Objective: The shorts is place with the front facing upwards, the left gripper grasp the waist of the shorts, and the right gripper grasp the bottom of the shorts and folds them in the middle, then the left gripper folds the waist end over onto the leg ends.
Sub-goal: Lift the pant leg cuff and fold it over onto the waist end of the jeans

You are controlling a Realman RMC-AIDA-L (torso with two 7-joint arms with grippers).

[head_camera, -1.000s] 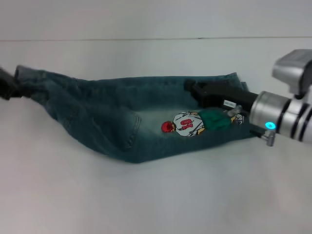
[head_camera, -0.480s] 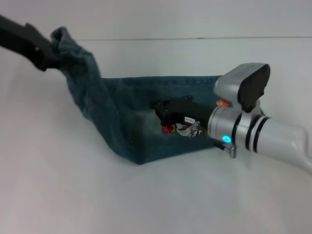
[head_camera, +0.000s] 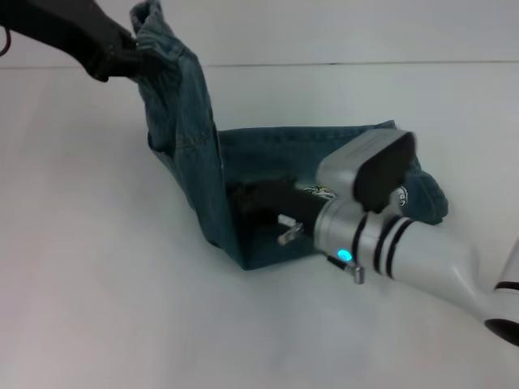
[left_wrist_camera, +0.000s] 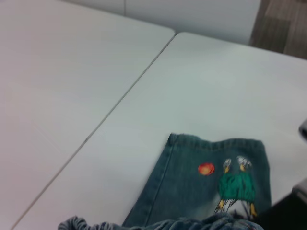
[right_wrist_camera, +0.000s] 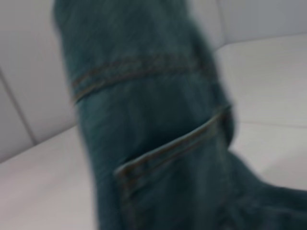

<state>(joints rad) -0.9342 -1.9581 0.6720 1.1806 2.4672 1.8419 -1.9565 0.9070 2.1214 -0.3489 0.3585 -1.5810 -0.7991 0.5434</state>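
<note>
The blue denim shorts (head_camera: 268,154) lie on the white table with their waist (head_camera: 158,32) lifted high at the left. My left gripper (head_camera: 131,50) is shut on that waist, and the cloth hangs from it in a steep fold. A cartoon print (left_wrist_camera: 234,184) shows on the leg end, partly hidden in the head view behind my right arm (head_camera: 389,243). My right gripper (head_camera: 247,197) sits low over the middle of the shorts, beside the raised fold. The right wrist view shows denim with a pocket seam (right_wrist_camera: 168,148) close up.
The white table (head_camera: 122,308) spreads around the shorts, with a seam line (head_camera: 324,63) across its far side. A gap between two tabletops (left_wrist_camera: 124,96) shows in the left wrist view. A brown floor (left_wrist_camera: 283,24) lies beyond the far edge.
My left gripper has raised the waist, already off the table at the far left, up and to the right. My right arm has slid left from the leg ends to the shorts' middle.
</note>
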